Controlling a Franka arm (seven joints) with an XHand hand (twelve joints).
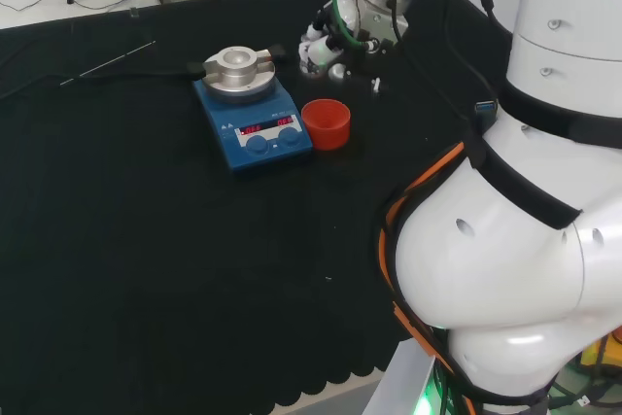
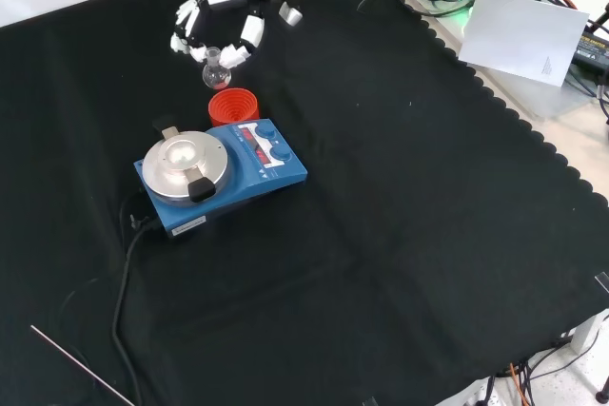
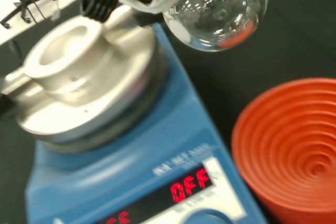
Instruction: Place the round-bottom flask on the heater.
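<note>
So the black and white robot hand (image 2: 221,18) has the small clear glass round-bottom flask (image 2: 215,69) pinched up by its neck, fingers (image 2: 249,35) curled in around it, and the bulb hangs straight down below the fingertips. That makes sense to me: with a round bottom there's no way to set it down flat, so gripping the neck and letting the bulb dangle keeps the round end free to drop into something. Right under the fingers, a bit toward the heater side, sits the red ribbed ring stand (image 2: 233,105), empty, which looks like the spot a flask like this would normally park. The flask is clear of it, lifted above it with open air in between. Just past the stand from the fingers is the blue heater with the round silver metal block on top (image 2: 184,162), and that block has a dished hollow in the middle, pretty clearly shaped to cradle the bulb. In the wrist view the glass bulb (image 3: 216,10) hangs close to the silver block (image 3: 79,85) and off to one side of its hollow, not over it yet. My guess is the remaining job is carrying it across over the hollow and lowering it in, keeping the neck upright so the bulb seats cleanly.
</note>
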